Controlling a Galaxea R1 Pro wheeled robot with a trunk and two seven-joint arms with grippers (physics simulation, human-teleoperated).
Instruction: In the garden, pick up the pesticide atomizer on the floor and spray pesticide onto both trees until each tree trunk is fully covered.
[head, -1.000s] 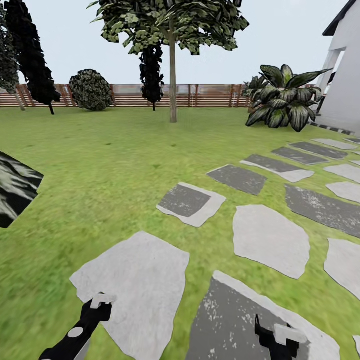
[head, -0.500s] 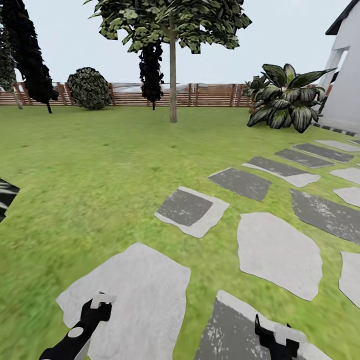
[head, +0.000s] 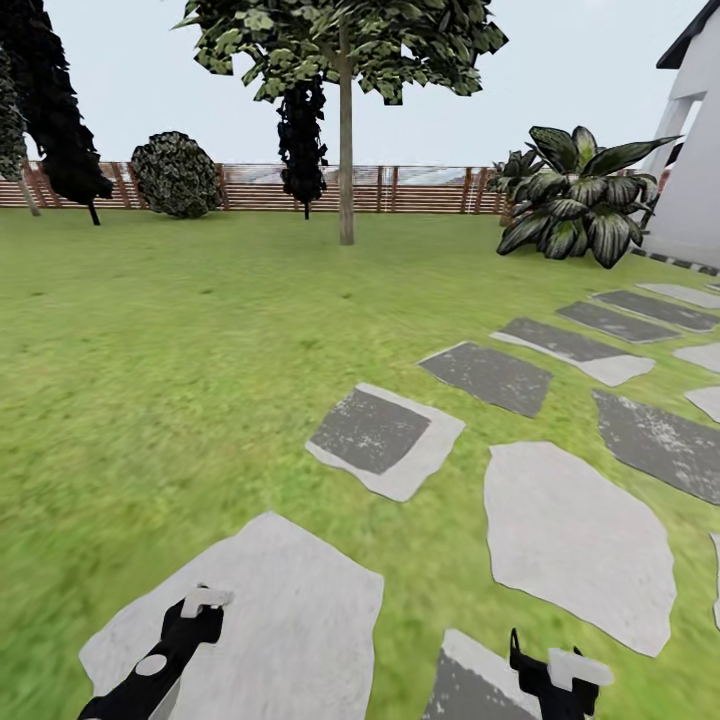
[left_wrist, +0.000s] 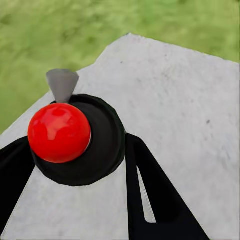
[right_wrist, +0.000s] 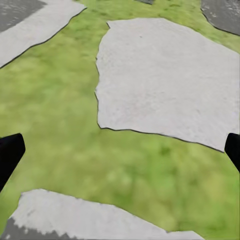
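My left gripper is shut on the pesticide atomizer, a black round body with a shiny red ball and a small grey nozzle, held over a pale stone slab. In the head view the left gripper hangs low at the left and the right gripper low at the right. The right gripper is open, with only grass and slabs between its fingertips. A tree with a straight grey-brown trunk and blocky leaf clusters stands far ahead on the lawn.
Grey and pale stepping stones run from the near ground toward the white house at the right. A broad-leaved plant, a round bush, dark thin-trunked trees and a brown slat fence line the far edge.
The near ground has shifted: stepping stones slid down and outward, and the dark leaf at the left edge has left the picture. Both grippers sit in the same place in the view.
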